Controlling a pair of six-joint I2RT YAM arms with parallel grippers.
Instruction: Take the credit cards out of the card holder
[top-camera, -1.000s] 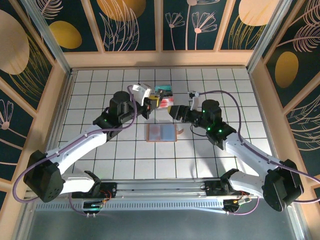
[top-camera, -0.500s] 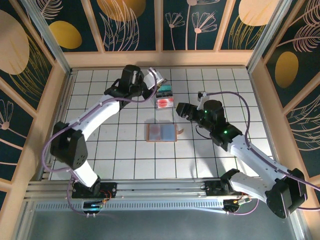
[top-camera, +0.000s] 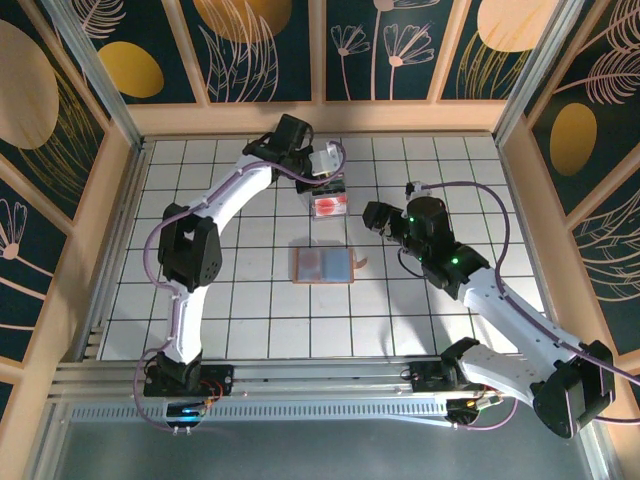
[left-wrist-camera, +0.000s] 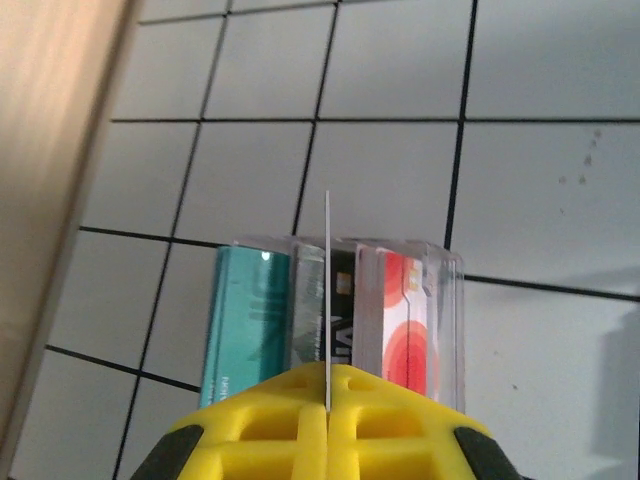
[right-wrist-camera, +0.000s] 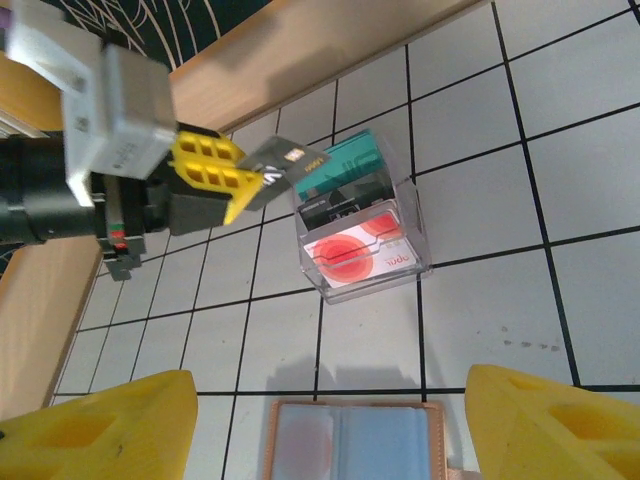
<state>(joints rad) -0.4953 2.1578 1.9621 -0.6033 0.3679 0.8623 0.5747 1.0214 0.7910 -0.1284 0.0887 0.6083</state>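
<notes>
The card holder (top-camera: 323, 265) lies open and flat mid-table, tan rim up, blue-grey inside (right-wrist-camera: 350, 445). My left gripper (top-camera: 322, 165) is shut on a thin grey credit card (right-wrist-camera: 285, 157), seen edge-on (left-wrist-camera: 327, 290), just above a clear stand (right-wrist-camera: 415, 215). In the stand are a teal card (left-wrist-camera: 245, 320), a dark card and a pink-white card with red circles (right-wrist-camera: 350, 255). My right gripper (top-camera: 372, 215) hangs open high behind and to the right of the card holder, its yellow fingers (right-wrist-camera: 110, 425) wide apart and holding nothing.
A wooden wall (top-camera: 320, 118) runs close behind the clear stand (top-camera: 330, 200), and side walls (top-camera: 95, 230) fence the white grid table. The card holder's strap tab (top-camera: 362, 263) sticks out to its right.
My left gripper has carried the grey card back and to the right, over the clear stand. My right gripper has opened wider and drawn slightly right.
</notes>
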